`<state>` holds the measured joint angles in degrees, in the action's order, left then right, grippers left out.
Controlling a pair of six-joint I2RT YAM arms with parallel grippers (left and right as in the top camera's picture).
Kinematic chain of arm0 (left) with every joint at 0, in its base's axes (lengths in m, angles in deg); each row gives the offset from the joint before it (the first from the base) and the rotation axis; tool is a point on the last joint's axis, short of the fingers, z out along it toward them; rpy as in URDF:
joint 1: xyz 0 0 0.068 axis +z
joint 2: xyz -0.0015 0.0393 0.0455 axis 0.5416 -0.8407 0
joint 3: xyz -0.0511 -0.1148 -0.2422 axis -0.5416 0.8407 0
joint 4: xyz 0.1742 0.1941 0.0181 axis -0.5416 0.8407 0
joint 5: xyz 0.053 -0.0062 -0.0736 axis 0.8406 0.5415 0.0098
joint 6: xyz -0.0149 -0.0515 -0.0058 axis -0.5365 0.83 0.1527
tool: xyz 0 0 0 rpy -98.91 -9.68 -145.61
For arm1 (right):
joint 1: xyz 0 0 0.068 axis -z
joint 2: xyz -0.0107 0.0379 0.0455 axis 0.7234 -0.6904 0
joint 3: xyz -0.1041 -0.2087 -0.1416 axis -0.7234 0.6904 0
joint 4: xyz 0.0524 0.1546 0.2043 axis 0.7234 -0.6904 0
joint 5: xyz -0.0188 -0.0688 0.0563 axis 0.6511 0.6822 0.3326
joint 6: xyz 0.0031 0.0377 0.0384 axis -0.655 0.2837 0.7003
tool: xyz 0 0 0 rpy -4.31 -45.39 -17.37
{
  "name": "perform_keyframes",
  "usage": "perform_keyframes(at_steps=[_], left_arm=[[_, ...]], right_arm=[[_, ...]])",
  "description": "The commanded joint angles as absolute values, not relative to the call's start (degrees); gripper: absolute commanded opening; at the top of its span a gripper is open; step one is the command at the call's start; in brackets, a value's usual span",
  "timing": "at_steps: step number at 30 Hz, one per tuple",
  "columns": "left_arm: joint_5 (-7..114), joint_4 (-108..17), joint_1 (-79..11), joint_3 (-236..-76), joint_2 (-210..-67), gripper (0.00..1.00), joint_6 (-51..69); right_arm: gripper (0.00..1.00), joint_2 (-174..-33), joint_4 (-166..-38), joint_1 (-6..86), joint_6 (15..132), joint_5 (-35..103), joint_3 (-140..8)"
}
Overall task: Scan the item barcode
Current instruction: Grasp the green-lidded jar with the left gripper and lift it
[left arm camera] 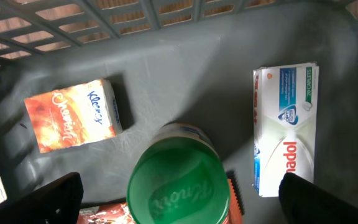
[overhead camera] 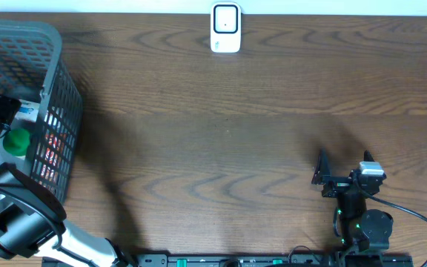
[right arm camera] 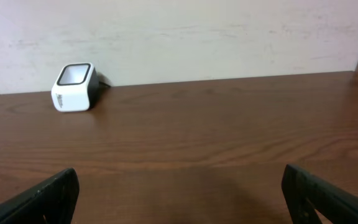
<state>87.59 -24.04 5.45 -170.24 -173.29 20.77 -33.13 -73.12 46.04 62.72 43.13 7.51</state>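
The step in hand looks like the pick: no item is out of the basket, which stands at the left edge of the table, so nothing has reached the scanner yet.

The left gripper hangs inside the basket, jaws spread wide and holding nothing. On the basket floor, from the left in the wrist view:
- An orange pack marked "Kleenex", the word sideways from here.
- A green-lidded jar, straight below the jaws and clear of both fingers. Its lid bears raised lettering I cannot read.
- A white box with red letters ending "adol", likely Panadol, and "20 caplets" in small print.

No barcode shows on any of them.

The next move probably calls for lowering over the jar, closing on it, lifting it clear of the basket wall, then carrying it to the scanner at the middle of the far edge, code side toward its window.

The right gripper sits by the near right corner, spread apart and empty.
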Motion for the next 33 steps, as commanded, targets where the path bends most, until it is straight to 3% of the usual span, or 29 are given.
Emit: perform_keyframes(at_steps=[1,10,28,29,31,33], left_arm=[[88.14,-23.76,5.8,-167.51,-174.03,0.98,21.65],[87.87,-31.52,5.75,-157.39,-174.03,0.98,21.67],[84.68,-40.02,5.75,-155.46,-181.29,0.98,21.65],[84.68,-40.26,5.75,-155.46,-181.29,0.97,21.65],[84.68,-40.24,5.75,-155.48,-181.29,0.81,21.65],[84.68,-40.0,5.75,-155.48,-181.22,0.76,21.6]], right_arm=[[0.99,-32.82,-73.3,45.5,61.98,43.48,7.56],[0.99,-32.82,-73.3,45.5,61.98,43.48,7.56],[0.99,-32.82,-73.3,45.5,61.98,43.48,7.56],[0.99,-32.82,-73.3,45.5,61.98,43.48,7.56],[0.99,-32.82,-73.3,45.5,61.98,43.48,7.56],[0.99,-32.82,-73.3,45.5,61.98,43.48,7.56]])
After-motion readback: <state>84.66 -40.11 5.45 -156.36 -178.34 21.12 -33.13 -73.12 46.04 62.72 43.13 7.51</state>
